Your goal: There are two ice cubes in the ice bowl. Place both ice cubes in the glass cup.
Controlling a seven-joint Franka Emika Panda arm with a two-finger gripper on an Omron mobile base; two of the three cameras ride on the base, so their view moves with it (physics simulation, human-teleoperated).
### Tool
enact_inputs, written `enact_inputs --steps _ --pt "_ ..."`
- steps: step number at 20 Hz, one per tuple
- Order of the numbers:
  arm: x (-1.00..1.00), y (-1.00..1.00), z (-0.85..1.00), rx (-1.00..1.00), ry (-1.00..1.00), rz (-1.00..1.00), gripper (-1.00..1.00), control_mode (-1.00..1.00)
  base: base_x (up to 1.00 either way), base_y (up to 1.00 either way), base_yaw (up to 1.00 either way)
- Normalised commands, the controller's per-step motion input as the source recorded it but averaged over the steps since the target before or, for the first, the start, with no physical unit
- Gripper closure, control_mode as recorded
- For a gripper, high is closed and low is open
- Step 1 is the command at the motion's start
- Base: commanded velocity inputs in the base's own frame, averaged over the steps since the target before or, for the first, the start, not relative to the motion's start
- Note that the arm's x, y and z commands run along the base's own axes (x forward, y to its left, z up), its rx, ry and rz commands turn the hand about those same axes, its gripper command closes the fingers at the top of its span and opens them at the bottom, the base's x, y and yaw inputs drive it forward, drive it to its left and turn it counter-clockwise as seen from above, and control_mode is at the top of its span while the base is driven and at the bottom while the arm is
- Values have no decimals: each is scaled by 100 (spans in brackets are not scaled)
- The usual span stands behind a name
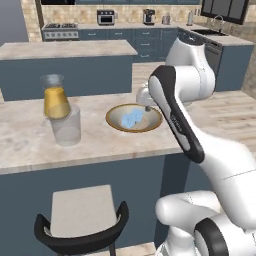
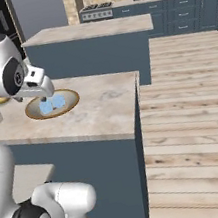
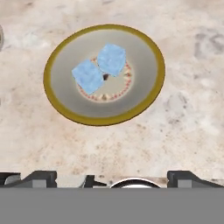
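- The white arm (image 1: 175,110) rises from the base, bends at a dark-edged elbow and reaches forward over the counter (image 1: 30,145), its hand held above the near-right side of the ice bowl (image 1: 134,118).
- From the right base camera, the hand hangs just above the left part of the bowl, pointing downward at it.
- The pincer (image 3: 112,177) is spread wide: in the hand camera its two dark tips (image 3: 41,177) stand far apart near the lower edge, with nothing between them. It is above the counter just beside the bowl and touches nothing.
- The ice bowl is a wide, shallow round dish with a brown-gold rim and a pale grey inside; a ring of small reddish marks circles its centre. It rests flat on the marbled counter, to the right of the glassware.
- Both ice cubes (image 3: 100,68) lie in the middle of the bowl, pale blue and translucent, touching each other corner to side. One sits higher and to the right in the hand camera, the other lower and to the left.
- The glass cup (image 1: 65,126) stands upright on the counter, left of the bowl and apart from it; it is clear and appears to hold nothing.
- A conical flask (image 1: 55,97) of orange liquid stands just behind the cup, partly overlapped by it.
- A dark-framed stool (image 1: 82,220) stands on the floor in front of the counter, below the cup.
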Motion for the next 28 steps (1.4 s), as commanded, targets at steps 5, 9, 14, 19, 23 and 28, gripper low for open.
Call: enact_inputs --steps 5,9,14,19,23,28 --pt "25 60 -10 0 27 -17 -100 -100 0 0 0" --pt "23 18 -19 0 16 -12 -100 -100 0 0 0" --pt "12 0 -15 0 3 -1 -100 -100 0 0 0" --pt "38 0 -38 0 0 -7 -100 -100 0 0 0" --pt "45 0 -31 0 0 -7 -100 -100 0 0 0" --pt "51 0 -9 1 0 -8 -100 -100 0 0 0"
